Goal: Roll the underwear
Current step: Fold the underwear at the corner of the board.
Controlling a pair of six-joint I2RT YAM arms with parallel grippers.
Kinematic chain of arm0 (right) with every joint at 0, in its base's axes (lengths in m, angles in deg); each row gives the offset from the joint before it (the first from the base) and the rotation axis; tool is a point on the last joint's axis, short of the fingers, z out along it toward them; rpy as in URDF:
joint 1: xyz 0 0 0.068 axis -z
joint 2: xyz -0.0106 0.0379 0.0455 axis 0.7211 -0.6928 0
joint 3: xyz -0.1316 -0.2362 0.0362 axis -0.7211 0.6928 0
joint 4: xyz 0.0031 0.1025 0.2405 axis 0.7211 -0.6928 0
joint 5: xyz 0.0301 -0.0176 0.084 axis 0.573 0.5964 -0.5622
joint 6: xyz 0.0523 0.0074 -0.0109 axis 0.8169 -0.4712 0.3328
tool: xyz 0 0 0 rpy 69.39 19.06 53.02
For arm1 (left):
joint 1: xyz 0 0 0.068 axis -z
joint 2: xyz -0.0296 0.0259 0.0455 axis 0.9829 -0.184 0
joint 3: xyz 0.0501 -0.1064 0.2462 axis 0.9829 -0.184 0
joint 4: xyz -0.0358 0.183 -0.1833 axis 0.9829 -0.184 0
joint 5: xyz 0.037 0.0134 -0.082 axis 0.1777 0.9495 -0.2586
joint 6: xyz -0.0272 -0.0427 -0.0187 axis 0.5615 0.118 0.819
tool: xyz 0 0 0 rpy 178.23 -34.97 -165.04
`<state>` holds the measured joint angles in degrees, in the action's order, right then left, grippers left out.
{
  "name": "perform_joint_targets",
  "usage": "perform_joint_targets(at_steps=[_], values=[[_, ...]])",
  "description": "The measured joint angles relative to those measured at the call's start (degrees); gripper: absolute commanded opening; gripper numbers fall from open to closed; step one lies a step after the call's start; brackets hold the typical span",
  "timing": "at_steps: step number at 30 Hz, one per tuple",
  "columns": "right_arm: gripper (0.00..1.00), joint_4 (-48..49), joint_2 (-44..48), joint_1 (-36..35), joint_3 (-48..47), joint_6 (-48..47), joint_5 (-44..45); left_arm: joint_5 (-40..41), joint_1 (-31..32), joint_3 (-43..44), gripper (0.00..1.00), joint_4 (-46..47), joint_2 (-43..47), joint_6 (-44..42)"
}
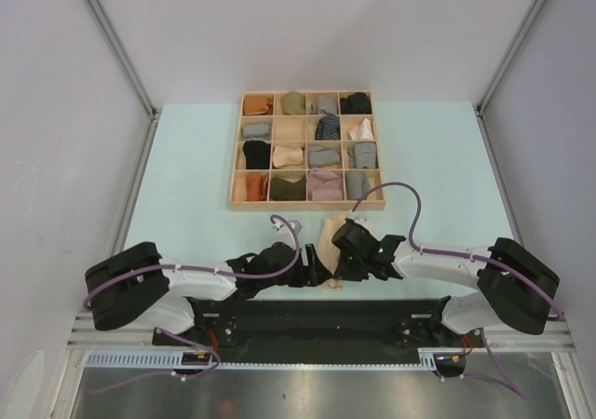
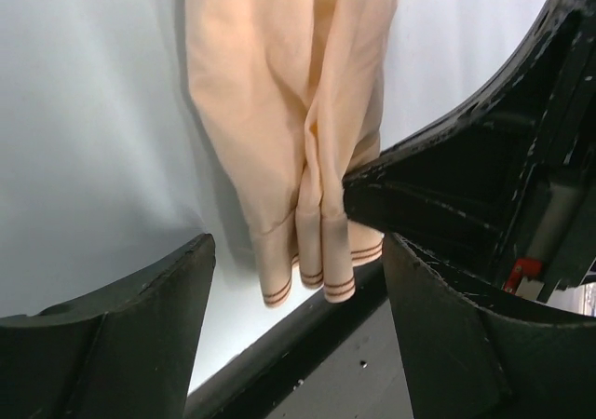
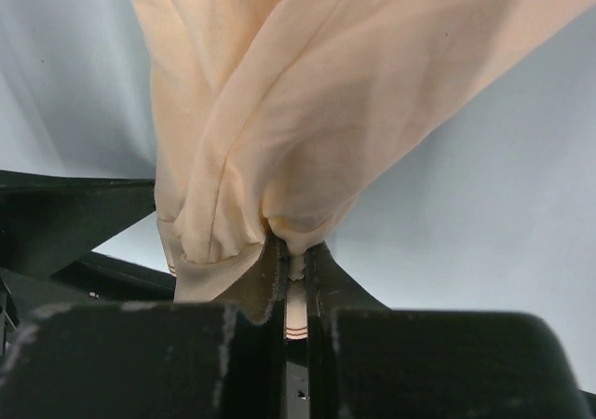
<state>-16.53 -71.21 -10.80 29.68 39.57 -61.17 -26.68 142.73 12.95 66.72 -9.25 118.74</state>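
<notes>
A pale cream underwear garment (image 1: 330,235) lies bunched lengthwise on the light table near its front edge, between my two grippers. My right gripper (image 1: 343,251) is shut on a fold at the garment's near end (image 3: 279,93); the cloth is pinched between its jaws (image 3: 294,251). My left gripper (image 1: 317,272) is open, with its jaws either side of the striped hem (image 2: 326,270) and not touching it (image 2: 296,247). The right gripper's black body (image 2: 466,158) lies against the cloth's right side in the left wrist view.
A wooden tray (image 1: 237,201) with sixteen compartments stands behind the garment, holding rolled cloth bundles, among them rust-orange (image 1: 257,105) and black (image 1: 256,153) ones. The table's front edge and a black rail (image 2: 279,363) lie just below the hem.
</notes>
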Motion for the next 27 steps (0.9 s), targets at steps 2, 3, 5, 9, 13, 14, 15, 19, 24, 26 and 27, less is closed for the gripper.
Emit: perform_joint_targets(at_steps=[2,3,5,9,13,14,15,19,24,26,27], values=[[0.00,0.04,-0.04,-0.07,0.00,0.02,0.02,-0.07,-0.13,0.44,0.77,0.72,-0.83,-0.02],[0.00,0.09,-0.09,-0.11,-0.02,0.02,0.04,-0.17,-0.15,0.66,0.76,0.98,-1.29,-0.02],[0.00,0.15,-0.13,-0.17,-0.02,0.02,0.07,-0.66,-0.15,1.29,0.70,1.40,-2.36,-0.04],[0.00,0.28,-0.15,-0.28,-0.04,0.02,0.20,-1.75,-0.15,1.70,0.59,2.60,-4.22,0.48],[0.00,0.33,-0.22,-0.31,-0.07,0.02,0.20,-3.02,-0.15,1.73,0.55,3.15,-5.11,0.50],[0.00,0.33,-0.22,-0.31,-0.07,0.02,0.20,-3.23,-0.13,1.73,0.52,3.56,-5.55,0.55],[0.00,0.35,-0.22,-0.33,-0.07,0.02,0.20,-3.45,-0.13,1.73,0.40,4.00,-5.86,0.59],[0.12,0.33,-0.11,-0.31,-0.07,0.02,0.20,-4.42,-0.11,1.73,0.04,5.25,-7.80,1.27],[0.45,-1.44,1.92,0.79,0.13,-0.35,-0.15,-5.46,-0.09,1.64,0.00,6.27,-8.15,1.46],[0.51,-4.48,5.07,1.77,0.22,-1.03,-0.09,-5.75,0.02,1.25,0.00,6.80,-8.20,1.44],[0.53,-6.08,7.78,2.84,0.22,-1.86,0.02,-5.84,0.02,1.01,0.00,7.26,-8.24,1.46]])
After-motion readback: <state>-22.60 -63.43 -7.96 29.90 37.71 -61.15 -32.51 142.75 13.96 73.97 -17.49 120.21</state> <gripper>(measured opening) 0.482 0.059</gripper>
